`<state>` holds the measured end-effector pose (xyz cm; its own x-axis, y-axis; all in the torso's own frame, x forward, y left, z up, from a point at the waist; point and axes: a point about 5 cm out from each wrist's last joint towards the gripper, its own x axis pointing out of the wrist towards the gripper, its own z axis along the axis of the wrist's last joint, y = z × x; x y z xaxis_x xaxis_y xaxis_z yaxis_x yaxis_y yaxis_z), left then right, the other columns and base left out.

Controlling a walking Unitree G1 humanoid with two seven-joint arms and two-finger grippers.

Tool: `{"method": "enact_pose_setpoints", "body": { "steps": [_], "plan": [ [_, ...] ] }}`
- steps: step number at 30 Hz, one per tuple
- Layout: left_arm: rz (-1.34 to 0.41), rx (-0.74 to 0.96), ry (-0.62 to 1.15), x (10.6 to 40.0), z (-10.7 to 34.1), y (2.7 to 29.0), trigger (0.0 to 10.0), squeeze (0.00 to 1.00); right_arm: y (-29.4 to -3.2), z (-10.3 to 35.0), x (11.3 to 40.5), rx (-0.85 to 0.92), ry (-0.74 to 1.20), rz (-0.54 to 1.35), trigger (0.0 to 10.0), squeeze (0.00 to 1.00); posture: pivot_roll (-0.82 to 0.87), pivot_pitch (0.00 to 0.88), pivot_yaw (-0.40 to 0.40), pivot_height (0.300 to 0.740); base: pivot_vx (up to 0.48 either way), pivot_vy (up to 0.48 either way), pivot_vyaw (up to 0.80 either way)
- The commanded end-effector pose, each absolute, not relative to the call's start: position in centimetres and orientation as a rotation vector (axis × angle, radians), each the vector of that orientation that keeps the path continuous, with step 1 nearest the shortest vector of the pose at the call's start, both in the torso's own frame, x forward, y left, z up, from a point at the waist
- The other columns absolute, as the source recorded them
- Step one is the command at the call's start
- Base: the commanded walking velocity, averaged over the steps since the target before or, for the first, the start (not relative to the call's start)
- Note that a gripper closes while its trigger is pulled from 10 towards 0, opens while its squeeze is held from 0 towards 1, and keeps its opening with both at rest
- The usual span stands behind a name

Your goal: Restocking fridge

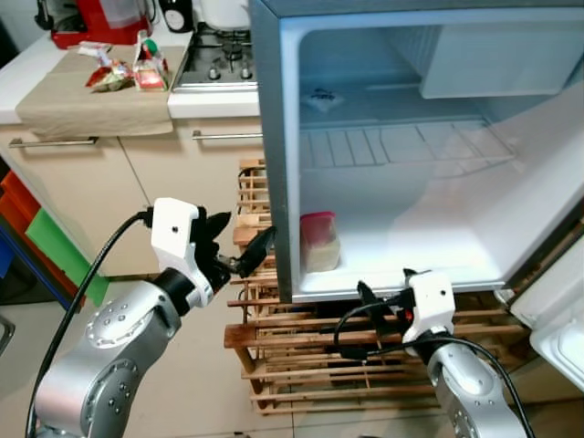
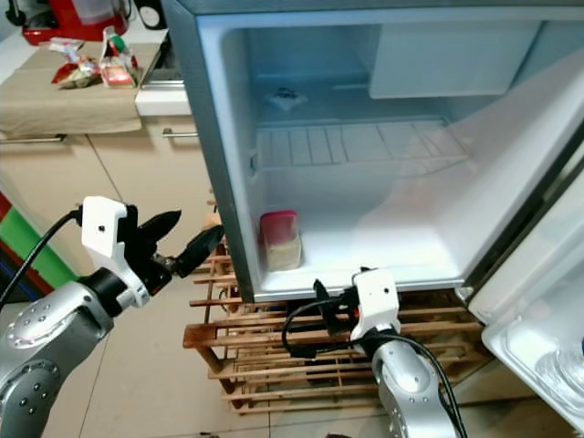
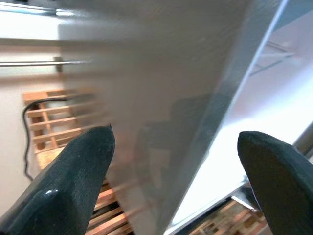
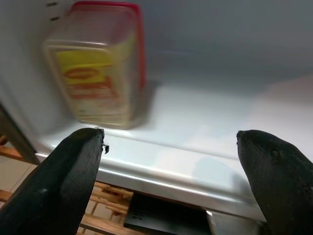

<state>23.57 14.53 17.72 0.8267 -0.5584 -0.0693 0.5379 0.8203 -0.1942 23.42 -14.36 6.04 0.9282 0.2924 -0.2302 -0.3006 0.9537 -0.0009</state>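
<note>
The white fridge (image 1: 274,137) is standing open on a wooden pallet (image 1: 301,351), while a clear red-lidded jar (image 1: 318,242) with a yellow label is lying on its side on its floor beside the left wall.

Beige cabinets (image 1: 91,196), hob (image 1: 217,57), maybe tiled floor (image 1: 196,392).

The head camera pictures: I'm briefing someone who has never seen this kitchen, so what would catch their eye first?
The open white fridge standing on a slatted wooden pallet, nearly bare inside. On its bottom floor at the left sits a red-lidded clear plastic container. Both grippers are open and empty: the left gripper beside the fridge's outer wall, the right gripper just below its front edge.
</note>
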Motion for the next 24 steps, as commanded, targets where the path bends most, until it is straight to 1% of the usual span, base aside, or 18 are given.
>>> {"method": "enact_pose_setpoints", "body": {
  "steps": [1, 6, 11, 18, 24],
  "plan": [
    [-0.628, -0.162, 0.109, 23.4, 18.6, 14.3, 10.0, 0.0, -13.9, 5.8, 23.7, -0.034, 0.234, 0.315, 10.0, 0.04, 0.05, 0.023, 0.026, 0.74, 0.0, 0.0, 0.0],
    [-0.69, -0.158, 0.135, 22.9, 18.5, 13.8, 10.0, 0.0, -13.6, 5.7, 24.0, -0.025, 0.235, 0.325, 10.0, 0.04, 0.05, 0.027, 0.023, 0.74, 0.0, 0.0, 0.0],
    [-0.826, -0.158, 0.2, 21.6, 18.1, 12.7, 10.0, 0.0, -13.6, 5.4, 24.3, -0.026, 0.244, 0.338, 10.0, 0.04, 0.05, 0.027, 0.02, 0.74, 0.0, 0.0, 0.0],
    [-0.86, -0.161, 0.234, 21.5, 18.0, 12.5, 10.0, 0.0, -13.3, 4.9, 24.8, -0.023, 0.256, 0.351, 10.0, 0.04, 0.05, 0.023, 0.021, 0.74, 0.0, 0.0, 0.0],
    [-0.88, -0.199, 0.227, 21.7, 18.5, 12.4, 10.0, 0.0, -11.8, 5.2, 26.4, -0.017, 0.236, 0.387, 10.0, 0.04, 0.05, 0.02, 0.016, 0.74, 0.0, 0.0, 0.0]
  ]
}}
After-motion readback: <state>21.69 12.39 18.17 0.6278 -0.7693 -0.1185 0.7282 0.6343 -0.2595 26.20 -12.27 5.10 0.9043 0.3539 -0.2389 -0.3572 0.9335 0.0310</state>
